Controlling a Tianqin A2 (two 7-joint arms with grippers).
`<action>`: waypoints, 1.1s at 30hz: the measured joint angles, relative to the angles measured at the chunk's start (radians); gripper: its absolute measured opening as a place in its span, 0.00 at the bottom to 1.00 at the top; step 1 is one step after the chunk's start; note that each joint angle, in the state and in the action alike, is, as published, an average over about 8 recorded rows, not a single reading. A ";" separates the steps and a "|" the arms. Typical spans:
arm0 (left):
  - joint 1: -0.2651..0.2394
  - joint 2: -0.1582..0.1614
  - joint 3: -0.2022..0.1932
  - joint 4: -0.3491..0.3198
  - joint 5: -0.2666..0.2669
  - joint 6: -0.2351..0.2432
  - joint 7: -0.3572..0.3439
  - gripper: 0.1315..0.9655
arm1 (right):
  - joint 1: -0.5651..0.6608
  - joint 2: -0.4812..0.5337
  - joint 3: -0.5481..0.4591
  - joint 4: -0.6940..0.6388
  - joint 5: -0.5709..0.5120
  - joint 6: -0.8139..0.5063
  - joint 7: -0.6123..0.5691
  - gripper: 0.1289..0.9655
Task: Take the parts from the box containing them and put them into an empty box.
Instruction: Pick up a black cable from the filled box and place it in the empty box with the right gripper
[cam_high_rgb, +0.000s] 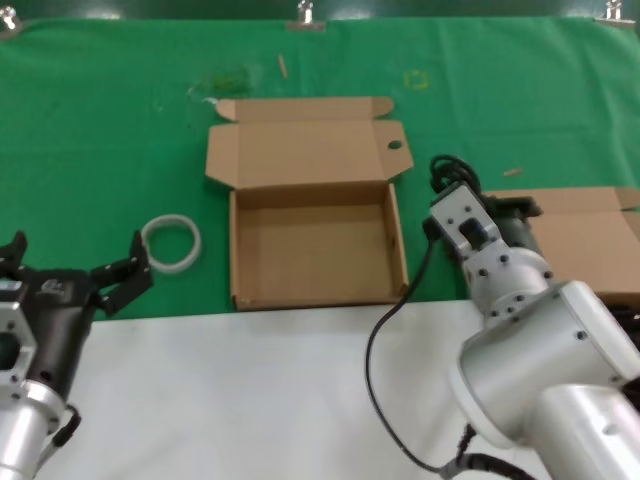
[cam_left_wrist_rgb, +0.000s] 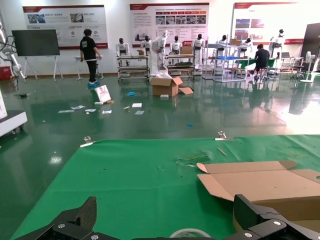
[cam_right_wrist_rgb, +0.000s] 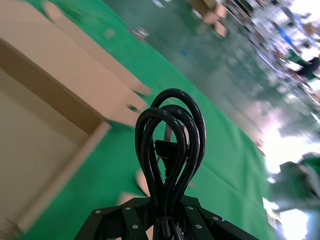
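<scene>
The right gripper has its jaws clenched on 1 coiled cable bundle, held above the table between the source box and the empty box. Next: carry it over the empty box and release. The left gripper waits with jaws released near the tape ring.

Holed-lid box: tray open from above, nothing inside; raised lid blocks its far side only. Green strip between it and the second box at the tabletop's right edge is occupied by the right tool clamped on a cable bundle. Tape ring lies between the tray and the left tool, fingers spread.
</scene>
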 joint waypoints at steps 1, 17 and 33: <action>0.000 0.000 0.000 0.000 0.000 0.000 0.000 1.00 | 0.016 0.000 -0.012 -0.031 0.012 -0.025 0.004 0.05; 0.000 0.000 0.000 0.000 0.000 0.000 0.000 1.00 | 0.210 0.006 -0.330 -0.273 0.077 -0.348 0.382 0.05; 0.000 0.000 0.000 0.000 0.000 0.000 0.000 1.00 | 0.364 0.017 -0.723 -0.254 0.078 -0.382 0.860 0.05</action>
